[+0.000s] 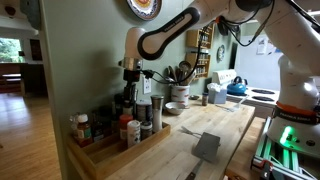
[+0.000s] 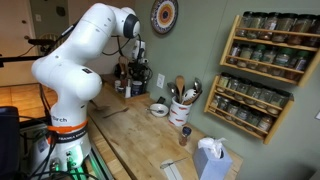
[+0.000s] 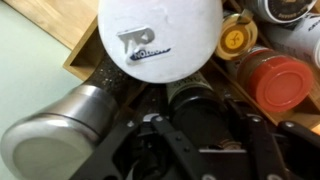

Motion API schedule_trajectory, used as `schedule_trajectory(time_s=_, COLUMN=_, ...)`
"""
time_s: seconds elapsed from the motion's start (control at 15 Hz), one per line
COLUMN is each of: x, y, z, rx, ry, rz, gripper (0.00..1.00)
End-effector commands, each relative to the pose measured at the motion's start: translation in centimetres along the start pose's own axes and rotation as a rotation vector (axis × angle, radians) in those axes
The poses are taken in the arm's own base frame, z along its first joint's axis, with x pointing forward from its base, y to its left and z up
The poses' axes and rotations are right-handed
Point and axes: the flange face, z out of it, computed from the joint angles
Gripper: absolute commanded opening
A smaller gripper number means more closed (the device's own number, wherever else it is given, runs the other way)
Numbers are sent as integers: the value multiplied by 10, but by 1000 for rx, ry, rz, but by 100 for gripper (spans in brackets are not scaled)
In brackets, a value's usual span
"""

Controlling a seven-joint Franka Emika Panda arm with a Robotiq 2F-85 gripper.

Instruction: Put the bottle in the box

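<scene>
The box is a long, shallow wooden tray at the near end of the counter, holding several spice jars. Its corner shows in the wrist view. My gripper hangs over the tray's far end, and it also shows in an exterior view. In the wrist view my gripper has its fingers on both sides of a dark bottle and is opening. The bottle is upright among the other jars. I cannot tell whether its base rests on the tray.
Close around the bottle are a white-lidded jar, a steel canister, a red lid and a yellow lid. A utensil holder, blue kettle and grey spatula stand on the counter. Spice racks hang on the wall.
</scene>
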Motion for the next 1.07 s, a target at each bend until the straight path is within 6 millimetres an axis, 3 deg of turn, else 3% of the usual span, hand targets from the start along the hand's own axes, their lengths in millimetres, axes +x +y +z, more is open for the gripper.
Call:
schedule_trajectory(time_s=0.0, x=5, y=-4, z=-4, rx=-16, ry=14, rz=4, gripper=84)
schedule_trajectory(time_s=0.13, x=6, y=-10, z=-14, rx=-18, ry=21, rz=-5, gripper=98)
schedule_trajectory(time_s=0.4, x=-4, y=-26, z=-44, rx=5, ry=22, rz=9, gripper=100)
schedule_trajectory(time_s=0.8, x=-62, y=-22, z=-91, rx=0, ry=-43, rz=246, gripper=100)
schedule_trajectory(time_s=1.0, x=-102, y=-4, z=-105, rx=-58, ry=-88, rz=394, gripper=100)
